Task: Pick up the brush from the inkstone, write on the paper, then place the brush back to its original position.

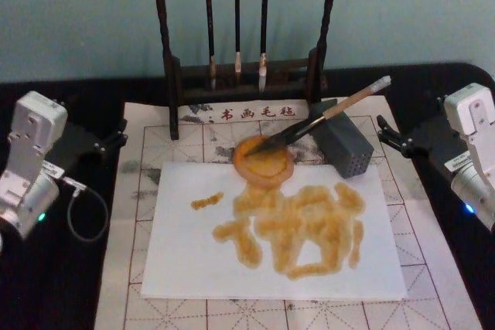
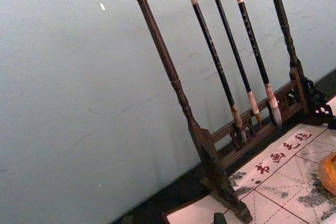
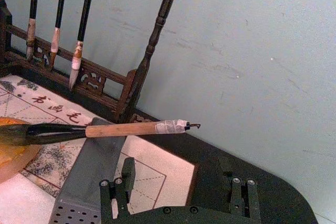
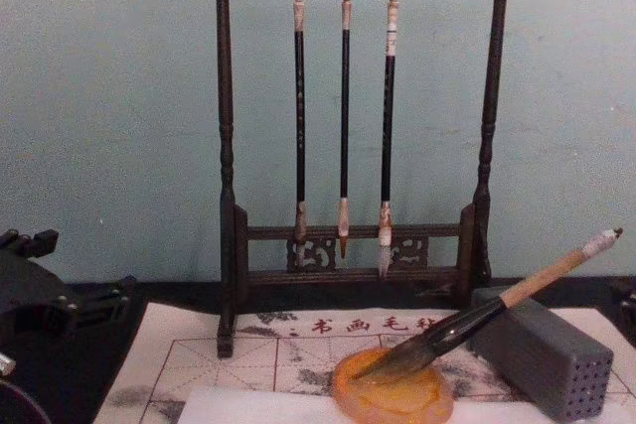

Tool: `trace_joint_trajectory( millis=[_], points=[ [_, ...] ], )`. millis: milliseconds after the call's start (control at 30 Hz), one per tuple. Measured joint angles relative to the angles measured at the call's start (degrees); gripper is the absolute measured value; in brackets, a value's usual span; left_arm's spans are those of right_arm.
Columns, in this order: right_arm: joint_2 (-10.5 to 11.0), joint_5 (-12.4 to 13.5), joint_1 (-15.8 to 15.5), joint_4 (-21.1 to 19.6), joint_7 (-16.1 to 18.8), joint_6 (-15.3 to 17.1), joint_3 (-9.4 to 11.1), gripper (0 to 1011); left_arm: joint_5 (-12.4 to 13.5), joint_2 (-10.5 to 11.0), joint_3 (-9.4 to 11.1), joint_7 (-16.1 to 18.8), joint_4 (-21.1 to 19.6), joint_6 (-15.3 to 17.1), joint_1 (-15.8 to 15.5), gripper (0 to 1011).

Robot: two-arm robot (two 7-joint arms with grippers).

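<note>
The brush lies slanted, its dark tip in the round orange inkstone and its tan handle propped on a grey block. In the right wrist view the brush lies just ahead of my right gripper, whose fingers stand wide apart with nothing between them. The white paper in front of the inkstone carries broad orange strokes. My left gripper rests at the mat's left edge, open and holding nothing. My right gripper sits at the mat's right edge, a short way from the brush's whitish end cap.
A dark wooden rack with three thin black-handled brushes hanging from it stands at the back against the wall. A gridded felt mat lies under the paper. A grey cable loops beside the left arm.
</note>
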Motion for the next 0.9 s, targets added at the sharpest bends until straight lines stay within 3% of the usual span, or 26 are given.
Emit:
trace_joint_trajectory(
  millis=[900],
  points=[
    [0.0,0.0,0.0,0.0,0.0,0.0,0.0,1002,0.0,0.0,0.0,0.0,0.0,0.0,0.0,1001]
  ],
)
